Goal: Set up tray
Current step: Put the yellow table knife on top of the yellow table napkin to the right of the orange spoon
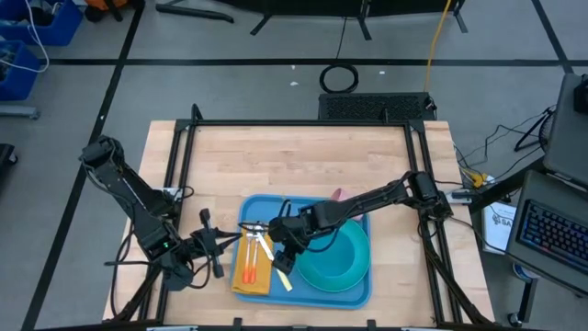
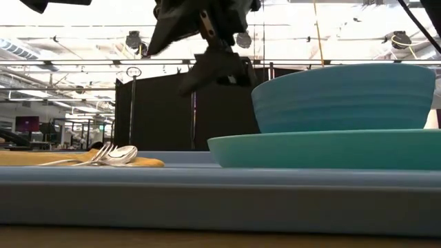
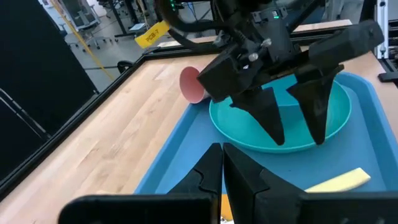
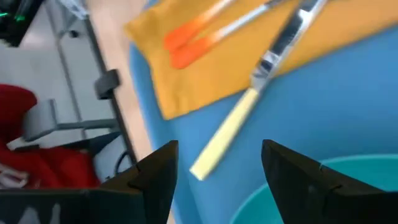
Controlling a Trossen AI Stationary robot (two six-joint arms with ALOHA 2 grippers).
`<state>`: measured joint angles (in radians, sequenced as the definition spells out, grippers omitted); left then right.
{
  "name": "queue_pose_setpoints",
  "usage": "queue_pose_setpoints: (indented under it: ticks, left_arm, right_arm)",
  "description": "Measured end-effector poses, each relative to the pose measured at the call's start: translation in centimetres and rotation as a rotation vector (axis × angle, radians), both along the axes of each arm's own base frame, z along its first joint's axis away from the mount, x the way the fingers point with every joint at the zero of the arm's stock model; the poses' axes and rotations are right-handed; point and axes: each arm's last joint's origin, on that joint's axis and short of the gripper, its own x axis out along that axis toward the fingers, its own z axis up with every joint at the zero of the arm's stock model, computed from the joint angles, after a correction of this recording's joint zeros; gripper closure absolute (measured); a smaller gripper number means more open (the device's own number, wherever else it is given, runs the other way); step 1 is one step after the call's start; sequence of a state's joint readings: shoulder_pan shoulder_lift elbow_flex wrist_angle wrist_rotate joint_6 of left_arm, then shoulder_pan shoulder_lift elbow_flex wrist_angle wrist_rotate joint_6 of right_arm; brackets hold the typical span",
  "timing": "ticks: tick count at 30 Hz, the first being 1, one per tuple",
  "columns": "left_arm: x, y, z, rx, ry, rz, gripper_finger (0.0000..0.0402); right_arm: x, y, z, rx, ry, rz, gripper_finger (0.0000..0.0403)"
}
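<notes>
The light-blue tray lies at the table's near middle. On it a yellow-orange napkin carries a fork and a spoon with orange handles. A knife rests with its blade on the napkin and its yellow handle on the tray floor. A turquoise bowl stands on a turquoise plate on the tray's right half. My right gripper hangs open above the knife handle, clear of it. My left gripper is shut just beyond the tray's left rim, holding nothing.
A pink cup lies on its side across the tray's far rim. A black frame borders the table. Bare wood spreads over the table's far half.
</notes>
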<state>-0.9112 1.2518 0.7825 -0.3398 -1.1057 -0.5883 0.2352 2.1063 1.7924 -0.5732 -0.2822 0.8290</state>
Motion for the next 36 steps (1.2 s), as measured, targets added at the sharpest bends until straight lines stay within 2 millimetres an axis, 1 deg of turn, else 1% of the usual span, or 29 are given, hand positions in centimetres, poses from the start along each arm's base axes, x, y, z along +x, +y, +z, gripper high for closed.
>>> queue_pose_setpoints:
  ticks: [3,6,13,15,18,24,30,34,36]
  left_arm:
    - [0.0,0.1,-0.1,0.009,0.001,0.006,0.0382]
    - [0.1,0.3,-0.1,0.027,-0.01,0.025,0.0382]
    - [0.6,0.8,-0.1,0.077,-0.003,0.052,0.0382]
    - [0.7,0.9,-0.1,0.089,0.001,0.056,0.0382]
    - [1.0,1.2,-0.1,0.104,0.009,0.065,0.0382]
    - [1.3,1.5,-0.1,0.095,0.024,0.067,0.0382]
    - [1.3,1.5,-0.1,0.094,0.025,0.066,0.0382]
    - [1.3,1.5,-0.2,0.09,0.027,0.062,0.0382]
    - [1.3,1.5,-0.2,0.087,0.031,0.057,0.0382]
  right_arm:
    - [0.0,0.2,-0.2,-0.024,0.004,-0.019,0.0183]
    - [0.3,0.6,-1.1,-0.016,0.014,-0.046,0.0182]
    - [0.8,2.0,-5.1,-0.03,0.099,-0.019,0.0179]
    - [1.1,2.3,-6.1,0.012,0.108,0.007,0.0179]
    - [1.4,2.8,-7.1,0.067,0.116,0.018,0.0179]
    - [1.7,3.1,-7.2,0.047,0.065,0.024,0.0179]
    - [2.1,3.2,-6.9,0.083,0.028,0.022,0.0179]
    - [2.0,3.2,-7.0,0.082,0.045,0.017,0.0179]
    - [2.4,3.1,-6.8,0.098,0.01,0.009,0.0179]
